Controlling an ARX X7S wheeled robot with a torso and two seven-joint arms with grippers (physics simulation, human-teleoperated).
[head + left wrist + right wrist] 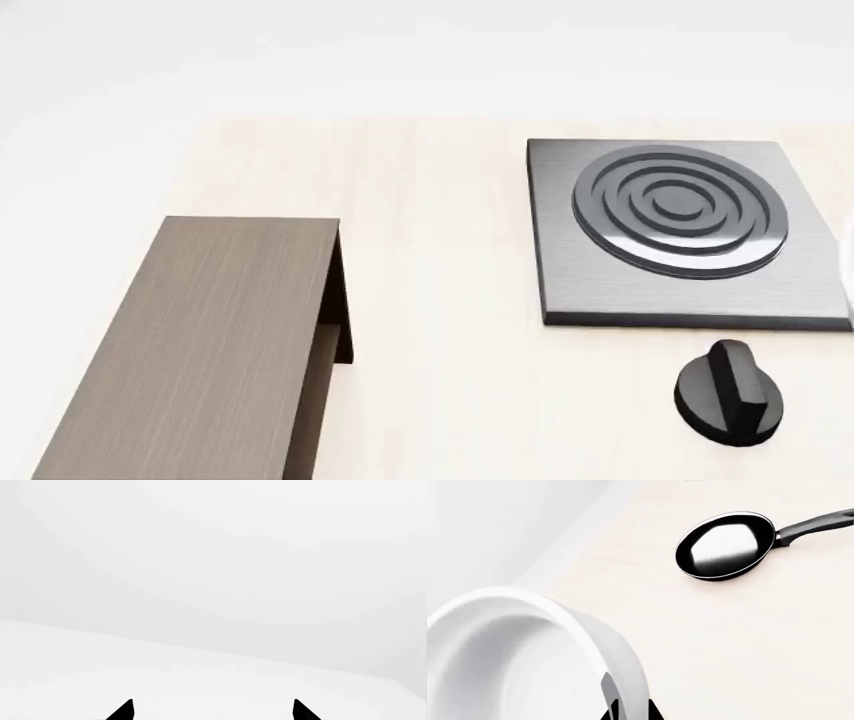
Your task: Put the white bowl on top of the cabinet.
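Note:
The white bowl [527, 645] fills the near side of the right wrist view, glossy, deep and thick-rimmed. My right gripper [632, 711] is shut on its wall, one dark finger inside and one outside. The bowl hangs well above the pale table [747, 650]. In the head view the cabinet [200, 340] lies at the left, long and grey-brown with a flat bare top. Neither gripper shows in that view. My left gripper [213, 711] is open, its two black tips wide apart with nothing between them, facing a blank white surface.
A black frying pan [726, 545] with its handle lies on the table below the bowl. The grey square stove plate [574, 280] with a ringed burner sits at the head view's right. A black knob [727, 395] stands in front of it.

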